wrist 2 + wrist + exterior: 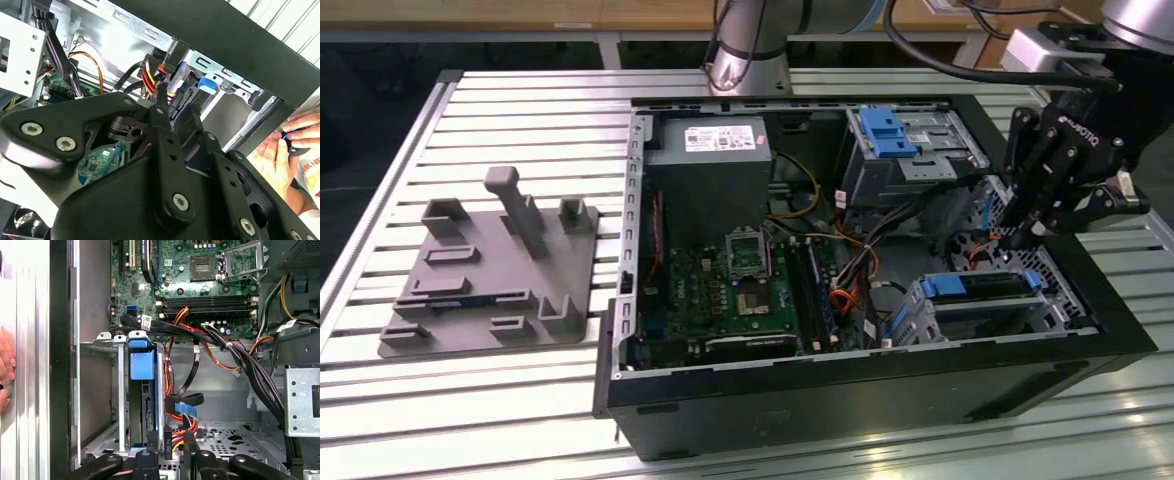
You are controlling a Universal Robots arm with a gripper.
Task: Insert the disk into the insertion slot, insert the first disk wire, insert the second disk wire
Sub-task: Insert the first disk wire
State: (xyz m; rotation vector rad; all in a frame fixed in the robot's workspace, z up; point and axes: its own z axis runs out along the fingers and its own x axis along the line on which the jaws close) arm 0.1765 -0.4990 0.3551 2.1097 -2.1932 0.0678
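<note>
Disk [141, 365] sits in the insertion slot [102, 390]; end effector [170, 445] narrowly parted beside its wires.

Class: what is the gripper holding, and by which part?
Cannot be told: the black gripper is at a black wire plug beside the blue-framed disk; grip unclear.

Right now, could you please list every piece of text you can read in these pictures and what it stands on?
Little text can be read.
White label on the power supply: too small.
White tag on a black cable: too small.
White lettering on the hand: "ROBOTIQ".
</note>
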